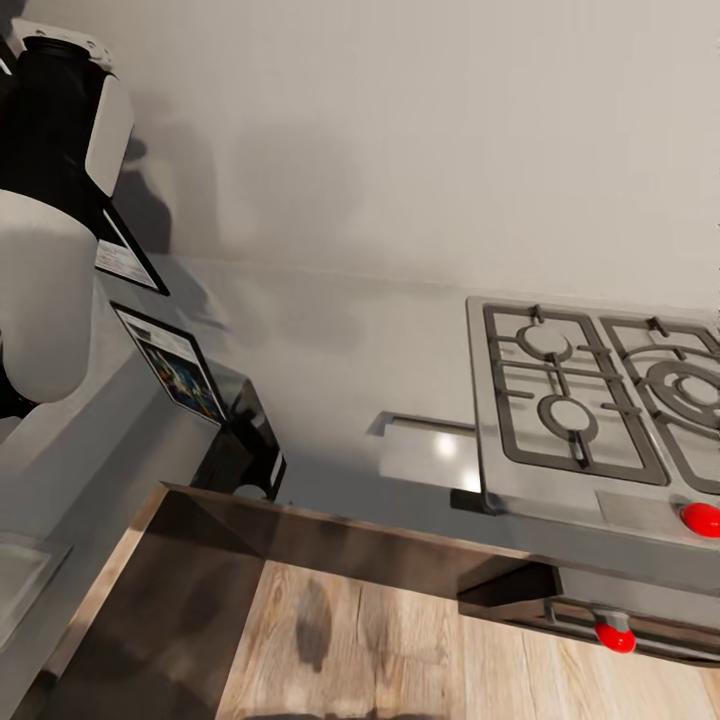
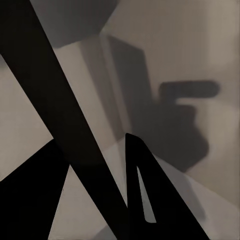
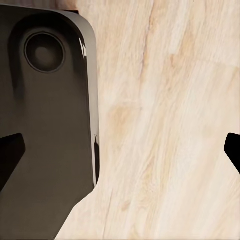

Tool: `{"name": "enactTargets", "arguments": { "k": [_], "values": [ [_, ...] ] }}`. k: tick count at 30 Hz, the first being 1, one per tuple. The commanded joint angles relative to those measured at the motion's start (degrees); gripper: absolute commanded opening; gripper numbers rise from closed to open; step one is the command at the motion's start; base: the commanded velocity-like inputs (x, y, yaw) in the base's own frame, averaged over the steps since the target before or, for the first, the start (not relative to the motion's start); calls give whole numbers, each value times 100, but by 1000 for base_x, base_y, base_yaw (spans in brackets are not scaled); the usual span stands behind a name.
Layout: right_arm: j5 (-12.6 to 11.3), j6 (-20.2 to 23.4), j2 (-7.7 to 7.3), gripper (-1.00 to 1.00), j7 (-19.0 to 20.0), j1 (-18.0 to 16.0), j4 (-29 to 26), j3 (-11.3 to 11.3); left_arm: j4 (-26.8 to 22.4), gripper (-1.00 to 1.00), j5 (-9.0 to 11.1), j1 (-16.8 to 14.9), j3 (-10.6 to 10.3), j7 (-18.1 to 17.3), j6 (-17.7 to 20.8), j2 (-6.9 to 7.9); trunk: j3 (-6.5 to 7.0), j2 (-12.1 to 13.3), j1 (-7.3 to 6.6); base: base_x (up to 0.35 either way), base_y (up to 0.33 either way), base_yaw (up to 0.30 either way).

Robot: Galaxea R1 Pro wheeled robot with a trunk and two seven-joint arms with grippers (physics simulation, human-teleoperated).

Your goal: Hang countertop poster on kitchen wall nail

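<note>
The poster [image 1: 172, 366], black-framed with a white border and colourful figures on dark blue, shows tilted beside my raised left arm [image 1: 45, 290] at the far left of the head view. Another framed white corner [image 1: 125, 255] peeks out above it, and a strip of pale countertop shows between them. In the left wrist view a black frame edge [image 2: 65, 115] runs diagonally between the dark fingers [image 2: 30, 190] of my left gripper [image 2: 90, 195], which is shut on it in front of the pale wall. My right gripper [image 3: 120, 155] hangs open over the wood floor. The pale-grey countertop [image 1: 330, 330] lies below.
A steel gas hob [image 1: 600, 400] is set into the worktop at the right, with red knobs [image 1: 700, 518] along the front. The plain wall [image 1: 420, 130] rises behind. Dark cabinet fronts [image 1: 200, 600] and wood floor [image 1: 400, 650] are below. My dark base [image 3: 45, 125] is beside the right gripper.
</note>
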Motion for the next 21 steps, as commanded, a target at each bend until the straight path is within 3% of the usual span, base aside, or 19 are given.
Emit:
{"name": "enactTargets", "arguments": {
  "k": [1,6,16,21],
  "values": [
    [-3,-37,1,100,-9,-10,24,5,-2,-100,29,-4,-41,32,40,12,6,-2,0,-9,0,0],
    [-3,-37,1,100,-9,-10,24,5,-2,-100,40,-6,-33,32,42,12,52,-2,0,-4,0,0],
    [-3,-45,1,100,-9,-10,24,3,-6,-100,59,-6,248,25,43,20,146,-2,0,0,0,0],
    [-17,-59,-23,100,-21,-12,20,-24,-10,-100,66,-5,277,23,51,24,192,-2,0,0,0,0]
  ]
}}
